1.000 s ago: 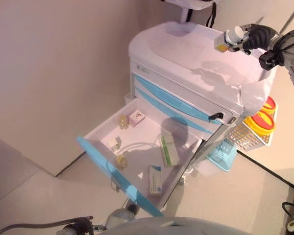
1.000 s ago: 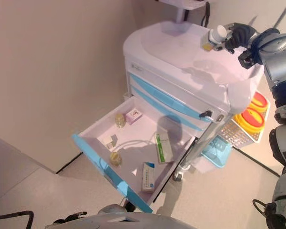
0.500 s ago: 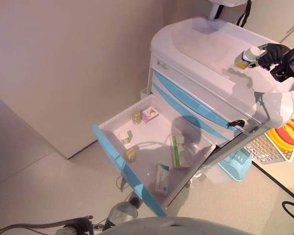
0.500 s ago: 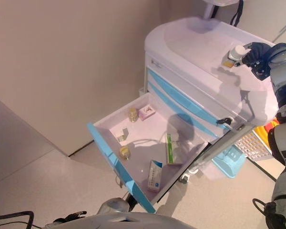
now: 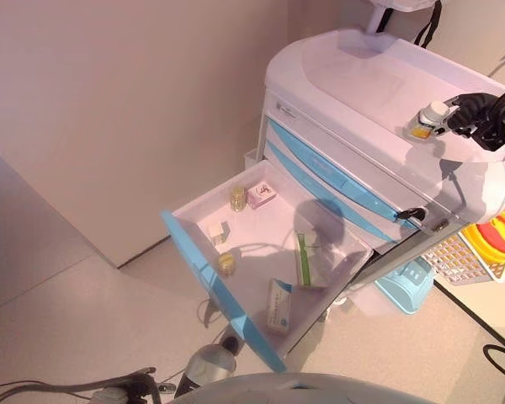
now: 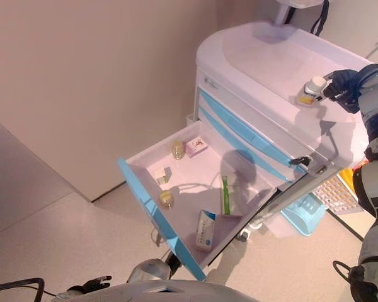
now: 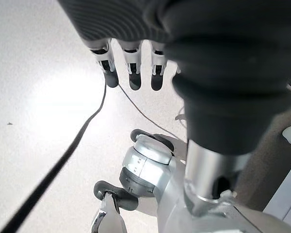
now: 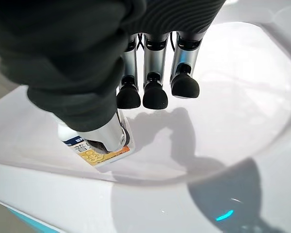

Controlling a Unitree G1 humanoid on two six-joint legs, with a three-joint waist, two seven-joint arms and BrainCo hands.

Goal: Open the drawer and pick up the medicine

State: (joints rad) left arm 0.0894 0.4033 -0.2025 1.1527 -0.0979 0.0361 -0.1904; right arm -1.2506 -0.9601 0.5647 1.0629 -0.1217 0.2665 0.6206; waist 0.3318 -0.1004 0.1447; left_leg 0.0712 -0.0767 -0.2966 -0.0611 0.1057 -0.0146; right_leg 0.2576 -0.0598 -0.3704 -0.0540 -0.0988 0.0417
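Observation:
A small white medicine bottle with a yellow label (image 5: pixel 427 119) rests on the white top of the medical cart (image 5: pixel 362 80), also seen in the right wrist view (image 8: pixel 103 150). My right hand (image 5: pixel 480 111) is just beside it. Its thumb (image 8: pixel 94 121) and a finger still pinch the bottle while its other fingers (image 8: pixel 155 94) are nearly straight and clear of it. The bottom drawer with a blue front (image 5: pixel 223 295) stands pulled out and holds two small jars (image 5: pixel 237 198), a pink box (image 5: pixel 261 194) and flat medicine boxes (image 5: pixel 304 259). My left hand (image 7: pixel 131 73) hangs open over the floor.
Two shut blue-trimmed drawers (image 5: pixel 337 181) sit above the open one. A wire basket with yellow-red containers (image 5: pixel 488 244) and a light blue bin (image 5: pixel 408 282) hang at the cart's right side. A wall stands to the left.
The view has shifted. My right hand has come down from holding the bottle in the air; the bottle now sits on the cart top and the hand still grips it.

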